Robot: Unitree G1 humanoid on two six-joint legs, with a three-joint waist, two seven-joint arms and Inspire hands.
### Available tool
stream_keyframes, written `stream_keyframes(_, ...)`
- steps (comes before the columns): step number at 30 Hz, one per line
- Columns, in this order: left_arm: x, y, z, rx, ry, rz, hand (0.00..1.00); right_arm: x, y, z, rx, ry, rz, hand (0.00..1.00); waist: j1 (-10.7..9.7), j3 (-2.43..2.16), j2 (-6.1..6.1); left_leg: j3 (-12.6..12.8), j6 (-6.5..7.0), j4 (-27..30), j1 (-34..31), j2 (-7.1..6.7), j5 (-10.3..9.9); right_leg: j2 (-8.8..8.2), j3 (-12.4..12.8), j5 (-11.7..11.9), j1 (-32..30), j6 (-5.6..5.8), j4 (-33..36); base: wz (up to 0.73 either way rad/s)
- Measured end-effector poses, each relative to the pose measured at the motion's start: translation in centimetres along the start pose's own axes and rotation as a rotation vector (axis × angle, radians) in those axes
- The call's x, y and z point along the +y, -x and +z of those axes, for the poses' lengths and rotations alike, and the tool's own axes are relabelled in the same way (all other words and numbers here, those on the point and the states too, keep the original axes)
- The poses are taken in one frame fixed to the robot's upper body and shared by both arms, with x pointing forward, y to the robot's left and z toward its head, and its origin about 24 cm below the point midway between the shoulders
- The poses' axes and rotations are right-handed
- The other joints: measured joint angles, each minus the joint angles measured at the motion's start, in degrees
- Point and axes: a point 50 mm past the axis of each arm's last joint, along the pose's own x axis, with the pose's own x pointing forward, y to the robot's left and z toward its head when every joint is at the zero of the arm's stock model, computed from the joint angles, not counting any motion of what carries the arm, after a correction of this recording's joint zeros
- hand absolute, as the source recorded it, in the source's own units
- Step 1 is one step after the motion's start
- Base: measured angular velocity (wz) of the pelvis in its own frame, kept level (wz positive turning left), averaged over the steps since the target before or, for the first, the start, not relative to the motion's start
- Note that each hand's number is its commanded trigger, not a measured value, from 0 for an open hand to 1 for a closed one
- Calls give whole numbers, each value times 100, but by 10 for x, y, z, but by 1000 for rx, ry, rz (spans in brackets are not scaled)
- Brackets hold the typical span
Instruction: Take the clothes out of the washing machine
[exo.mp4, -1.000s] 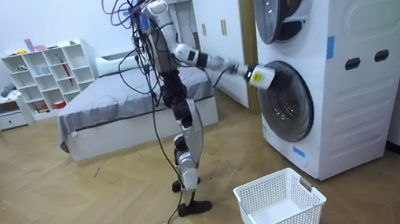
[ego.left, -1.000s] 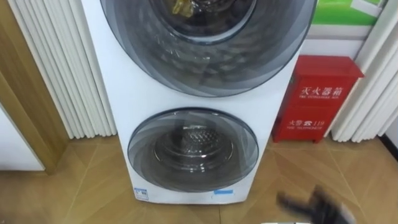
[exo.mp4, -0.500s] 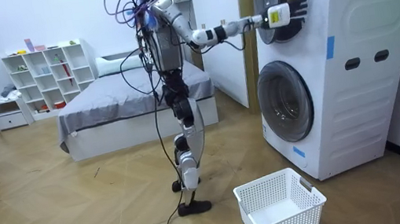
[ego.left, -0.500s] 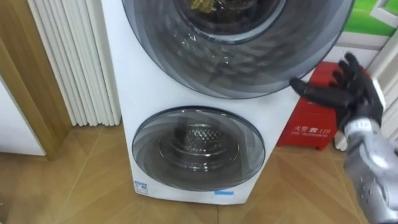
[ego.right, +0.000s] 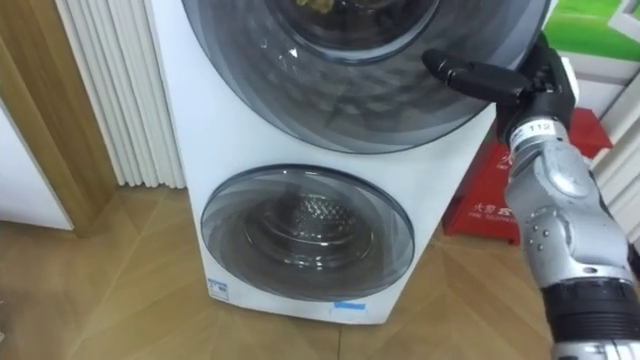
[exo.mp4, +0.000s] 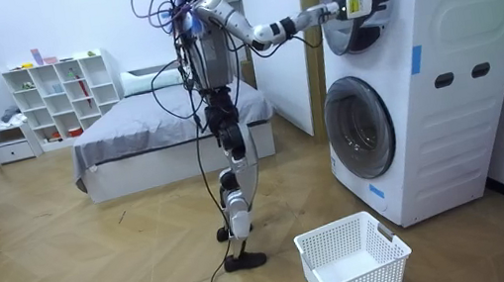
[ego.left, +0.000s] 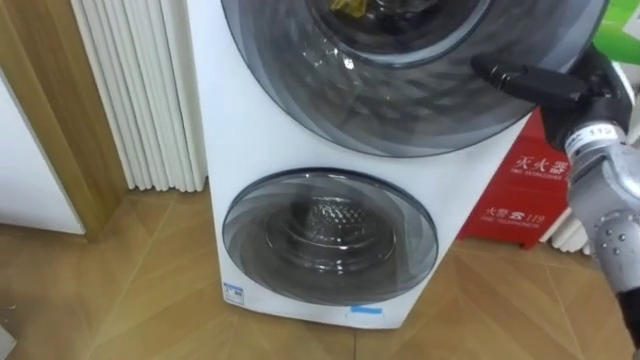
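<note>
Two front-loading drums are stacked in one white washing machine [exo.mp4: 429, 85], and I stand in front of it. The upper round door [ego.left: 400, 95] is ajar, with something yellow [ego.left: 350, 8] showing behind its glass at the view's top edge. My right hand [ego.left: 545, 83] is raised to that door's right rim, open, its straight dark fingers pointing left along the rim. In the room view the right arm reaches out to the upper door [exo.mp4: 352, 6]. The lower door [ego.left: 330, 245] is shut, with a bare metal drum behind it.
A red fire box [ego.left: 520, 190] stands on the floor right of the machine. White pleated curtains [ego.left: 140, 100] and a wooden frame [ego.left: 55, 110] are to its left. A white laundry basket [exo.mp4: 355, 258] sits on the wood floor before the machine, and a bed [exo.mp4: 130, 129] stands behind me.
My right hand rose from the lower door's height to the right rim of the upper door. The head camera's view shifted a little.
</note>
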Motion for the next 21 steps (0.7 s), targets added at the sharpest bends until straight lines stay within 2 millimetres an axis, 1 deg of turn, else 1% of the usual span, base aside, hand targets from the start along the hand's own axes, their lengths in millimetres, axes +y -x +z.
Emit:
stream_keyframes(3,0,0,-2,5,1,0,0,1,-2,5,-9,9,5,0,1,-4,-8,-34,0,-1,2,2,1,6,4,0,-14,0,12,-4)
stream_keyframes(5,1,0,-3,6,0,2,0,1,-2,6,-11,24,2,0,7,-10,-22,-119,0,-1,23,16,2,18,0,0,-29,0,67,-3)
stream_keyframes(8,1,0,-3,4,-1,4,0,2,-2,7,-22,62,1,0,24,-13,-34,-128,0,-3,69,31,2,25,-23,0,-18,0,113,-9)
stream_keyframes(11,3,0,-2,-1,-6,6,0,7,-1,11,-51,119,12,0,10,-9,-58,-127,0,-19,90,31,2,25,-25,0,-17,0,110,-11)
stream_keyframes(13,5,0,-2,-4,-14,10,0,13,0,12,-63,147,20,0,-26,-6,-54,-180,-1,-70,172,66,2,50,-26,-1,-42,0,215,-14)
stream_keyframes(14,7,-1,-1,-9,-33,13,0,14,2,10,-62,156,25,0,-21,-1,-47,-318,-1,-103,257,112,3,83,-38,-3,-99,0,411,-24)
stream_keyframes(15,9,-1,2,-20,-42,15,0,14,5,9,-64,161,27,0,-18,24,-21,-487,8,-121,331,197,13,118,-68,-25,-244,-6,669,-46)
stream_keyframes(16,13,-2,3,-28,-52,25,0,17,12,7,-82,190,48,0,28,48,42,-1007,7,-156,399,346,16,334,47,-267,-548,-76,663,-58)
stream_keyframes(17,18,-3,2,-31,-53,36,0,21,16,8,-100,207,67,0,70,42,16,-1114,-14,-151,378,396,4,417,165,-125,-682,-222,273,-87)
stream_keyframes(18,24,-3,-4,-16,-53,50,0,33,22,15,-148,234,125,0,109,63,-116,-1023,-153,-143,369,372,-79,397,38,864,-878,-458,-190,-38)
stream_keyframes(19,20,-4,-7,8,-57,42,0,34,33,11,-173,237,145,0,-70,50,-16,-870,-320,-133,398,506,-183,446,-182,866,-801,-380,-58,-7)
stream_keyframes(20,16,-4,-1,-6,-62,32,0,33,41,5,-174,240,153,0,-115,56,11,-483,-372,-154,442,524,-133,432,-186,863,-740,-382,-29,35)
stream_keyframes(21,14,-3,1,-14,-69,26,0,34,44,2,-167,242,162,0,-128,55,29,-314,-366,-188,453,532,-119,429,-156,863,-720,-382,-31,18)
